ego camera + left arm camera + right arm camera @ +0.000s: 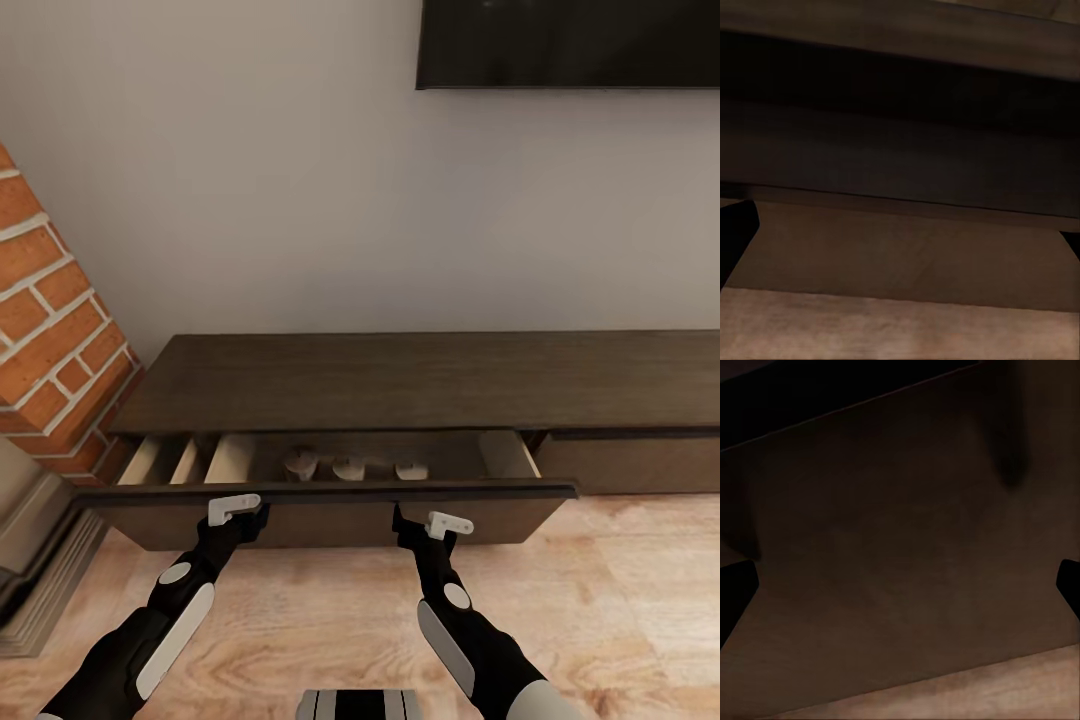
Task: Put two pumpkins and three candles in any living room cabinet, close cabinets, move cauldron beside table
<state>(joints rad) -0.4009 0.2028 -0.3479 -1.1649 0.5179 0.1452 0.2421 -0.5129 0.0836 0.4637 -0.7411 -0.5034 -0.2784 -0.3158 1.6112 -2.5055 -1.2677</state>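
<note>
Brick fireplace point(50, 340) beside cabinet point(420, 380)

Living room: wall television point(570, 45), brick fireplace point(55, 340)

long low dark-brown cabinet point(430, 380) stands on light wood floor point(620, 600), back to wall. slab top bare. left drawer point(330, 495) pulled out, w/ three pale beige-grey candles point(349, 466) in a row on its bottom, near the front. drawer front to the right sits flush.
</note>
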